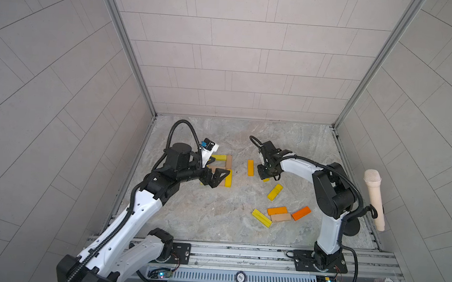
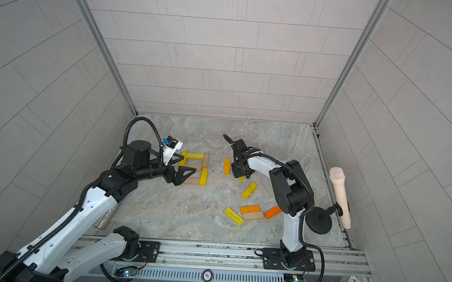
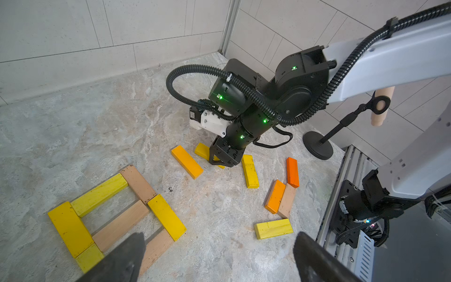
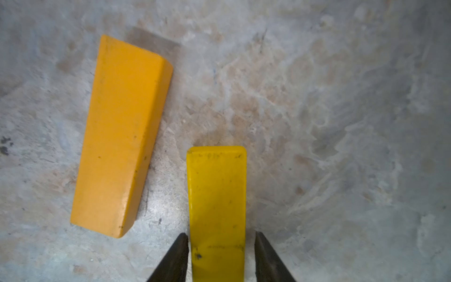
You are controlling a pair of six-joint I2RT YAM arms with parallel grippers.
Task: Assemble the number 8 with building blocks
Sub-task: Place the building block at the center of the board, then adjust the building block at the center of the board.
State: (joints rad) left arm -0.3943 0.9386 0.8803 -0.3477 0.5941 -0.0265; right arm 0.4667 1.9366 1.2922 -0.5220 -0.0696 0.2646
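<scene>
The number 8 [image 1: 228, 165] [image 2: 205, 162] [image 3: 120, 224] lies on the stone floor as two square loops of yellow and tan building blocks. My left gripper [image 1: 216, 168] [image 2: 181, 167] [image 3: 217, 258] hangs open over its lower loop and holds nothing. In both top views it hides part of the figure. My right gripper [image 1: 267, 177] [image 4: 221, 244] points down over a yellow block [image 4: 217, 195] [image 3: 203, 151] that lies flat on the floor. Its jaws straddle the block, and a gap shows on one side. An amber block [image 1: 250, 168] [image 4: 122, 136] lies beside it.
Loose blocks lie near the right arm: a yellow one [image 1: 275, 192], another yellow one [image 1: 261, 217], an orange one [image 1: 277, 210], a tan one [image 1: 281, 217] and a darker orange one [image 1: 301, 213]. A beige microphone [image 1: 374, 201] stands at the right wall. A glittery microphone [image 2: 106, 217] lies under the left arm.
</scene>
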